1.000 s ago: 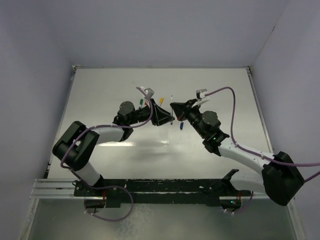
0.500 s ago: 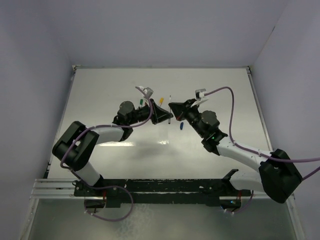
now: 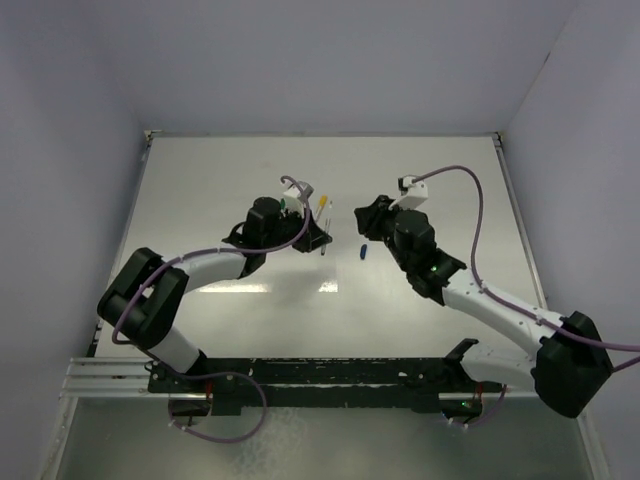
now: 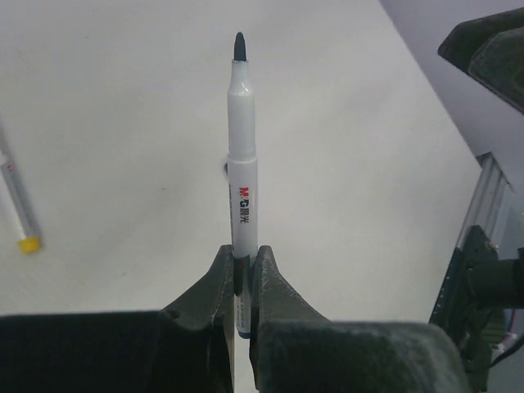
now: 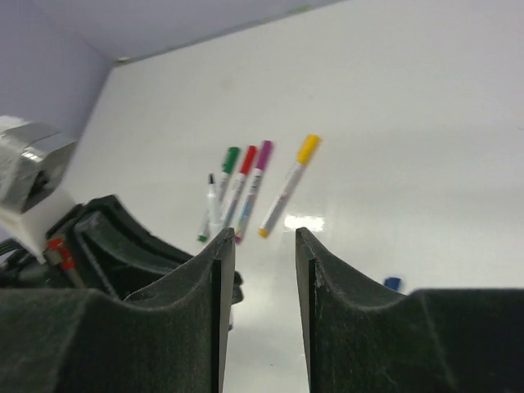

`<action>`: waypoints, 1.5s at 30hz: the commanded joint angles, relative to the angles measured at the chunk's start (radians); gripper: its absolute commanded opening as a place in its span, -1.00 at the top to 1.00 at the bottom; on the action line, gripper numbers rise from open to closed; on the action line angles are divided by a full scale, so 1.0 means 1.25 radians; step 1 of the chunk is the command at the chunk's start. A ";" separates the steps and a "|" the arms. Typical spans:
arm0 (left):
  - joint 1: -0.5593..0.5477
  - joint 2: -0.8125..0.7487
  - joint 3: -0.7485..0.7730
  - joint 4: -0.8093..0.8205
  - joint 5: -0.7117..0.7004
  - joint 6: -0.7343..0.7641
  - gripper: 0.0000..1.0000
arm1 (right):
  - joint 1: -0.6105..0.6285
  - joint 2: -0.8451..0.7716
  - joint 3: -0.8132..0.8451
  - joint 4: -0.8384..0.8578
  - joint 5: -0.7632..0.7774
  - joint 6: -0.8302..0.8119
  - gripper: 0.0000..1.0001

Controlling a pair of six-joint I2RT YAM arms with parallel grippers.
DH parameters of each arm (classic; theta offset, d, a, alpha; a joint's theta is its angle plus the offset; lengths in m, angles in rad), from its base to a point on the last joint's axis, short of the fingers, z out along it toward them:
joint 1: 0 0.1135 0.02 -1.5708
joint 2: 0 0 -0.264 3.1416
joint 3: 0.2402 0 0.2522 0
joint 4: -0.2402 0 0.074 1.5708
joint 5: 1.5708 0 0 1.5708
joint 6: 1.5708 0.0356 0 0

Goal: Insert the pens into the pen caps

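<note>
A white pen (image 4: 243, 155) with a bare dark blue tip stands upright between the jaws of my left gripper (image 4: 242, 254), which is shut on its lower end. From above, that gripper (image 3: 321, 238) is at mid-table. My right gripper (image 3: 362, 214) hangs just to its right, open and empty (image 5: 262, 237), apart from the pen. The held pen (image 5: 211, 205) shows beyond its left finger. A loose blue pen cap (image 3: 364, 251) lies on the table between the arms (image 5: 393, 283). Further back lie pens with a green cap (image 5: 230, 158), a red cap (image 5: 248, 158), a purple cap (image 5: 263, 154) and a yellow cap (image 5: 307, 148).
The white table (image 3: 200, 190) is walled in by pale purple walls on three sides. A yellow-ended pen (image 4: 20, 211) lies just further back than the left gripper's fingers. A metal rail (image 3: 110, 375) runs along the near edge by the arm bases.
The pen passed from my right gripper to my left. The left jaws shut on it and swung back left; the right jaws opened and drew away to the right.
</note>
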 commanded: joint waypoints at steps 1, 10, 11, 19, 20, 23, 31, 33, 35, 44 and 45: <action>-0.017 -0.038 0.061 -0.196 -0.110 0.114 1.00 | -0.018 0.071 0.121 -0.310 0.136 0.057 0.25; -0.055 -0.038 0.093 -0.309 -0.200 0.170 1.00 | -0.078 0.267 0.167 -0.371 0.004 0.076 0.26; -0.056 -0.038 0.093 -0.311 -0.200 0.170 1.00 | -0.078 0.287 0.180 -0.381 0.002 0.072 0.27; -0.058 -0.026 0.098 -0.331 -0.207 0.177 1.00 | -0.079 0.379 0.208 -0.369 -0.020 0.061 0.32; -0.058 -0.023 0.100 -0.332 -0.207 0.177 1.00 | -0.080 0.386 0.211 -0.370 -0.019 0.060 0.32; -0.058 -0.016 0.104 -0.333 -0.203 0.179 1.00 | -0.078 0.408 0.219 -0.374 -0.011 0.057 0.34; -0.058 -0.004 0.110 -0.329 -0.188 0.181 1.00 | -0.080 0.450 0.230 -0.369 -0.001 0.057 0.35; -0.059 -0.003 0.109 -0.328 -0.186 0.179 1.00 | -0.078 0.458 0.234 -0.370 0.001 0.055 0.36; -0.059 -0.002 0.108 -0.326 -0.184 0.177 1.00 | -0.080 0.467 0.238 -0.370 0.001 0.053 0.36; -0.059 -0.003 0.110 -0.321 -0.181 0.173 1.00 | -0.078 0.509 0.247 -0.406 0.001 0.055 0.54; -0.058 -0.003 0.110 -0.321 -0.181 0.172 1.00 | -0.078 0.513 0.249 -0.418 0.008 0.054 0.57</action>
